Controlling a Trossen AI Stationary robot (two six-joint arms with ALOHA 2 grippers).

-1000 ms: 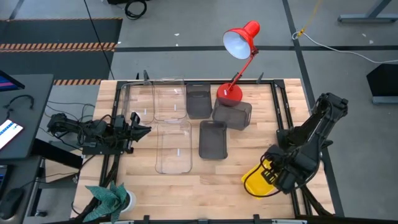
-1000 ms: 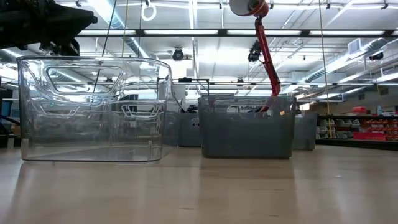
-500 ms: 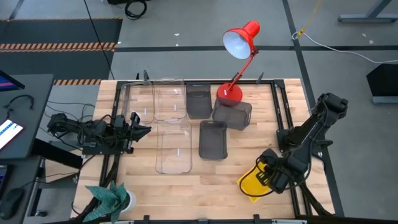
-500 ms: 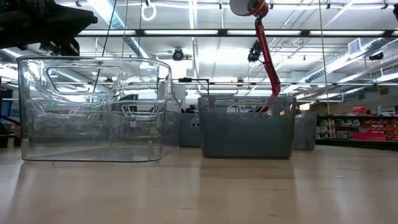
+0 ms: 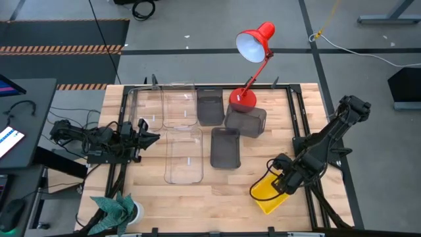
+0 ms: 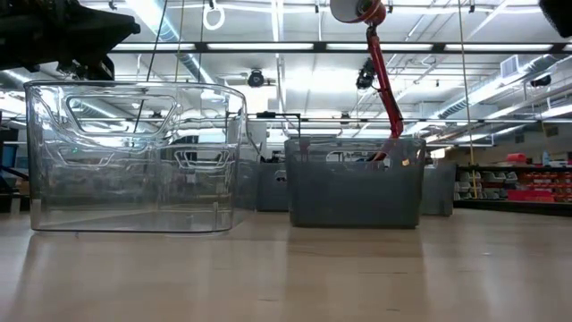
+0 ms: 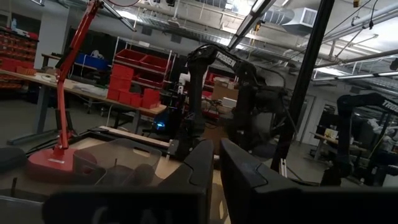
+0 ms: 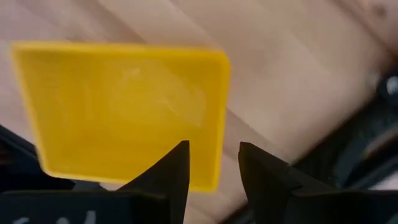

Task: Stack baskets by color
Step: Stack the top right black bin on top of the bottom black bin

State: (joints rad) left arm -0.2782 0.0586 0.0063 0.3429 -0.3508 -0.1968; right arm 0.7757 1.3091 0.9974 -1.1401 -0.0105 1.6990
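Note:
A yellow basket (image 5: 266, 193) lies on the table near the front right, turned cornerwise; the right wrist view shows the yellow basket (image 8: 118, 106) blurred. My right gripper (image 5: 284, 179) hangs over its right edge, pointing down and open (image 8: 213, 163), with that edge below the gap. Three dark grey baskets (image 5: 225, 147) (image 5: 210, 106) (image 5: 245, 121) and clear baskets (image 5: 183, 155) (image 5: 179, 105) rest on their bottoms mid-table. My left gripper (image 5: 150, 136) waits shut at the left edge (image 7: 216, 169).
A red desk lamp (image 5: 255, 41) stands with its base (image 5: 242, 99) at the far middle, against a grey basket. A potted plant (image 5: 116, 209) sits at the front left corner. A black frame (image 5: 297, 112) runs along the table's sides. Bare wood lies between the yellow basket and the grey ones.
My right gripper has moved toward the table's left edge and dropped a little. The yellow basket under it has shifted left too and now shows more of itself beside the gripper.

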